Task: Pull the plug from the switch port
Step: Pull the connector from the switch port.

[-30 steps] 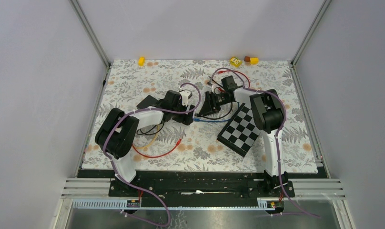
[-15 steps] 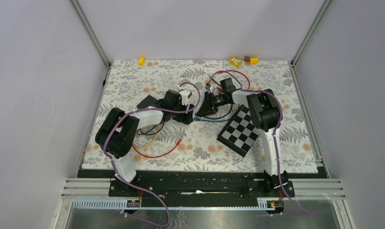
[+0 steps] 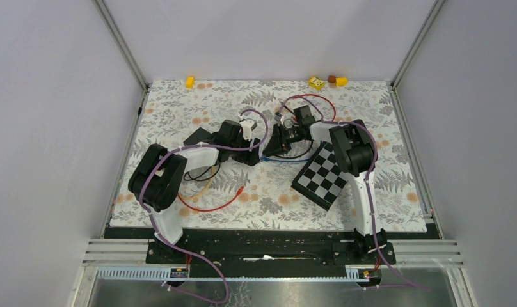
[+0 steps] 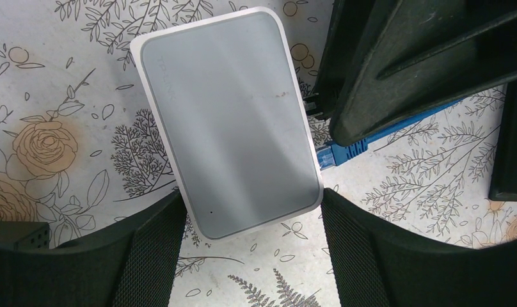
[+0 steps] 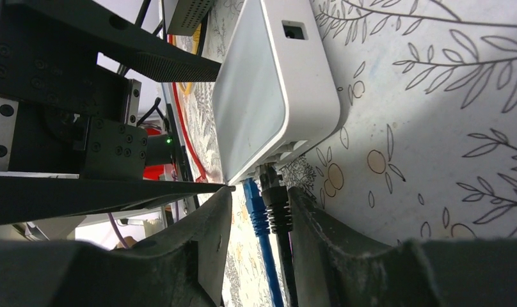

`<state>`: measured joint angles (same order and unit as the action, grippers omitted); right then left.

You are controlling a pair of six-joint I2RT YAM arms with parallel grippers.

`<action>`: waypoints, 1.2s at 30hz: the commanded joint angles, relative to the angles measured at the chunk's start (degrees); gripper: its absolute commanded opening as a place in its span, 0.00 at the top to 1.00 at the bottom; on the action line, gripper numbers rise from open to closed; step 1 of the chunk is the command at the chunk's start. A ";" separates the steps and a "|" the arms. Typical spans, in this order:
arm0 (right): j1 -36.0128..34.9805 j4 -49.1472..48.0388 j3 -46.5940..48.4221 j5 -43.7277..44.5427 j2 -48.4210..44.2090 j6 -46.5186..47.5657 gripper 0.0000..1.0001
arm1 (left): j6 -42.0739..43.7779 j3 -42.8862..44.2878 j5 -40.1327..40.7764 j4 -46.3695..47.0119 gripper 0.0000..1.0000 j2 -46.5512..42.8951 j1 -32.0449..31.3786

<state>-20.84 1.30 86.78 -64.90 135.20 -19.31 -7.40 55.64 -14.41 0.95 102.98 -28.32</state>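
A flowered tablecloth (image 3: 179, 109) lies between plain grey walls (image 3: 275, 38), and a checkerboard (image 3: 323, 176) rests on it. In the middle lies the white switch (image 4: 227, 121). The left gripper (image 4: 251, 208) clasps its end with wide fingers. A blue plug (image 5: 256, 195) and a black plug (image 5: 274, 188) sit in its ports. The right gripper (image 5: 261, 192) stands half open around both.

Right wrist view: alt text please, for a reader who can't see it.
A blue cable and a black cable are plugged into the edge of a white switch on a floral cloth, with the right gripper open on either side of the two plugs. The left gripper holds the switch by its sides.
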 commanded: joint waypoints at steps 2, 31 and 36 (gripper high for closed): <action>-1.87 -0.77 -1.12 4.35 1.36 -2.01 0.57 | -1.44 -1.67 -4.01 -4.55 0.26 3.47 -0.34; -2.20 -5.65 -2.46 4.87 2.29 -7.31 0.77 | -0.78 -1.92 -5.06 -4.32 0.26 3.00 -0.07; -2.19 -2.68 -0.83 4.44 1.78 -3.84 0.87 | -0.69 -2.46 -4.67 -3.55 0.19 1.60 0.01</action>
<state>-21.34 -3.73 84.90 -62.67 135.85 -26.65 -7.09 55.61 -15.86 1.39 103.13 -27.83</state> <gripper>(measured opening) 0.241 0.789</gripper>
